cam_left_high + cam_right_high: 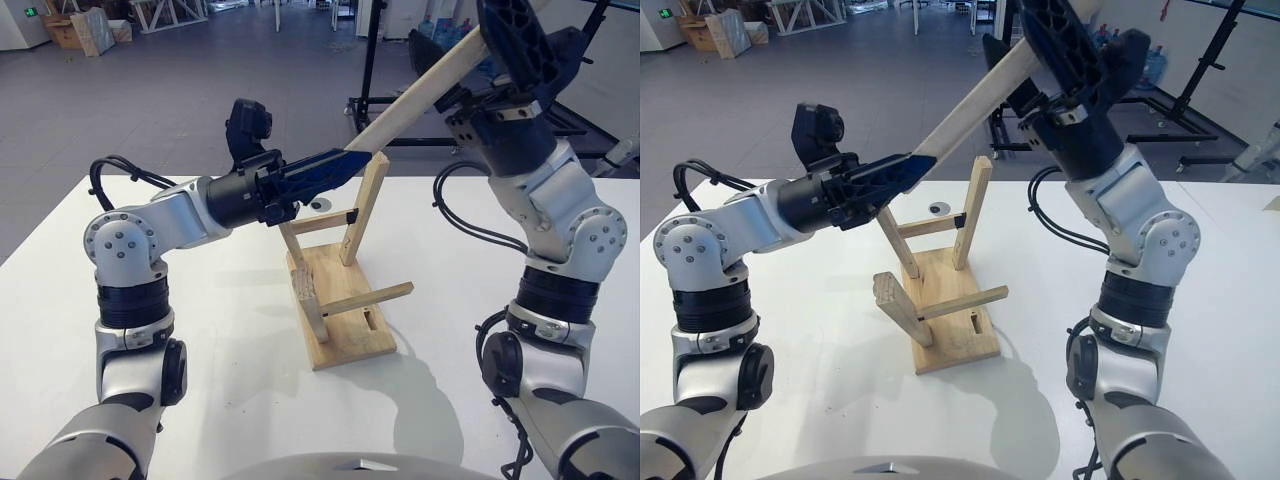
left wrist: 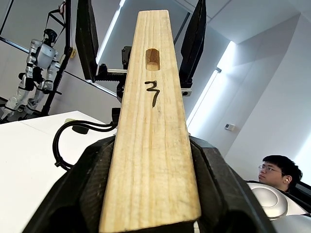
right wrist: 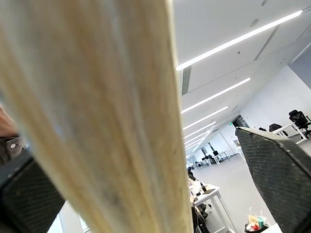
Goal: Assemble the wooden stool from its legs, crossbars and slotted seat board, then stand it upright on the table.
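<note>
A loose wooden leg (image 1: 420,90) hangs slanted in the air above the table. My left gripper (image 1: 335,165) is shut on its lower end. In the left wrist view the leg (image 2: 153,136) shows a slot and a hand-drawn mark. My right gripper (image 1: 492,38) is open at the leg's upper end, with its fingers (image 2: 87,39) on either side and gaps showing. Below them, the slotted seat board (image 1: 350,335) lies flat on the table. Three legs stick up from the board, the tallest (image 1: 365,210) at the back. Crossbars (image 1: 368,297) are plugged into the legs.
The white table (image 1: 220,330) has bare room on both sides of the stool. A small round hole (image 1: 938,208) lies just behind the stool. Black wheeled frames (image 1: 375,100) stand on the floor beyond the far edge.
</note>
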